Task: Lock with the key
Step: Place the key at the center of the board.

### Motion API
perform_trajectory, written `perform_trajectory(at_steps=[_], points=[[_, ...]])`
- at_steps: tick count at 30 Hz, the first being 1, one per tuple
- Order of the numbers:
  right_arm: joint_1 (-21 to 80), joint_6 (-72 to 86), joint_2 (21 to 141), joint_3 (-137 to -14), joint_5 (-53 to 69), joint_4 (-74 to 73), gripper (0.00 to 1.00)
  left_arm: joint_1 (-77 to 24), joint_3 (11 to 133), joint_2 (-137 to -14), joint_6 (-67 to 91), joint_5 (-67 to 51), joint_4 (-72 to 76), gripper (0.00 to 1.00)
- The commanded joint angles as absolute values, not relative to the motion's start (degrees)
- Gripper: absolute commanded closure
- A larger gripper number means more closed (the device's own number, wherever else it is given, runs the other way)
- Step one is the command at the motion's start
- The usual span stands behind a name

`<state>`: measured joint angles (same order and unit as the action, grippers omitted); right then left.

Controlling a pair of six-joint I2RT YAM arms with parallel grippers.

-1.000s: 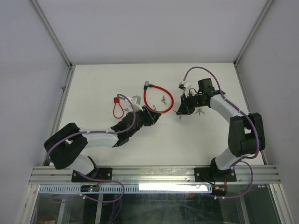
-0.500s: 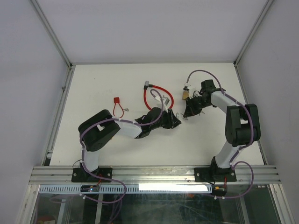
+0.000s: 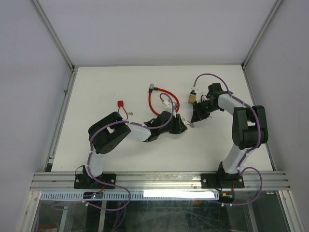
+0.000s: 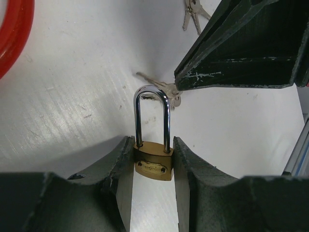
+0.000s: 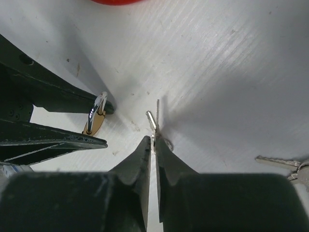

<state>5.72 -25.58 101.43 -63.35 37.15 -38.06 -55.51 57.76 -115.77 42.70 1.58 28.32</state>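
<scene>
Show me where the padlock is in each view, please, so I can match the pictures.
Top: too small to make out; it sits at the tips of the left fingers, mid-picture.
Left wrist: padlock low centre, between the fingers, shackle up.
Right wrist: left of centre, between the dark left fingers.
Shared landmark: the red cable.

The small brass padlock (image 4: 153, 164) has a dull brushed body and a mirror-bright chromed steel shackle (image 4: 166, 116). Flanking the padlock, the 2 black plastic fingers (image 4: 104, 179) of the left gripper (image 4: 153, 145) look matt, edges scuffed pale. Beneath it the white table (image 4: 72, 96) is matt, finely scratched; beyond it a thin silver metal key (image 5: 151, 121) gleams.
</scene>
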Motion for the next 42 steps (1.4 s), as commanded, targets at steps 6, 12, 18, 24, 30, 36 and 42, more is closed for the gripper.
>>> perform_trajectory(at_steps=[6,12,18,24,30,36,42], points=[[5.5,-25.3,100.6,-65.8,36.7,-39.0,0.75,-55.8,57.6,-111.9,39.6,5.6,28.4,0.65],[5.6,-25.5,98.0,-65.6,35.9,-38.5,0.66,-55.8,54.5,-106.7,37.4,6.6,28.2,0.51],[5.6,-26.4,93.5,-65.0,36.2,-37.8,0.61,-55.8,49.0,-99.8,33.1,7.3,30.7,0.32],[5.6,-27.5,87.2,-63.6,38.2,-35.5,0.60,-55.7,44.8,-94.6,30.2,8.6,30.7,0.25],[5.6,-28.0,79.5,-62.9,42.1,-33.2,0.60,-55.6,39.1,-88.6,28.2,9.9,32.0,0.21],[5.9,-27.9,73.8,-65.4,46.1,-32.9,0.59,-55.1,34.1,-82.4,27.6,11.2,31.0,0.14],[9.4,-25.4,73.1,-71.9,50.2,-35.5,0.55,-54.7,31.5,-74.3,27.6,12.0,27.4,0.12]])
